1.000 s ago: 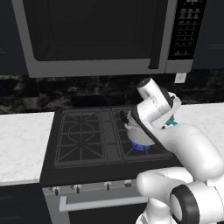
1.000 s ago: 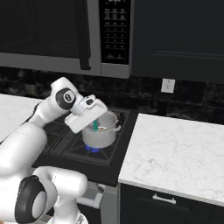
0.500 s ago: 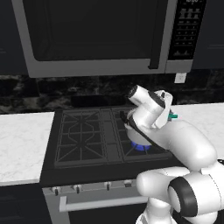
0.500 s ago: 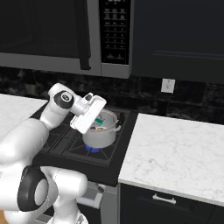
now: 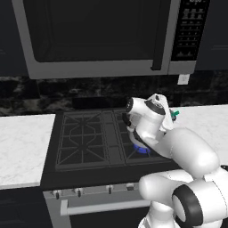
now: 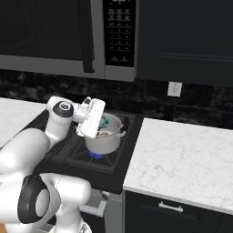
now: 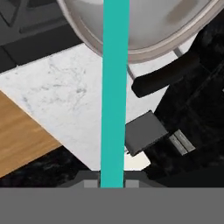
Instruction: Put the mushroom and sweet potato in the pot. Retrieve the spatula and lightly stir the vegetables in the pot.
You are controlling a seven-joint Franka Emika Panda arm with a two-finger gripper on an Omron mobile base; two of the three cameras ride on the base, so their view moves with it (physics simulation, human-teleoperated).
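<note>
Teal spatula [image 7: 114,87] clamped in gripper [image 7: 112,183] | handle runs into pot [image 6: 105,136] – pot's on lit burner [image 6: 96,155]

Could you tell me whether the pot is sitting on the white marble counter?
No, the pot stands on the stove's right front burner, above a blue flame.

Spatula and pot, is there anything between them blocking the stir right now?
Nothing visible does. The hand is shut on the spatula, whose teal handle runs straight from the fingertips over the rim into the pot on the lit burner. The blade end inside the pot can't be made out.
</note>
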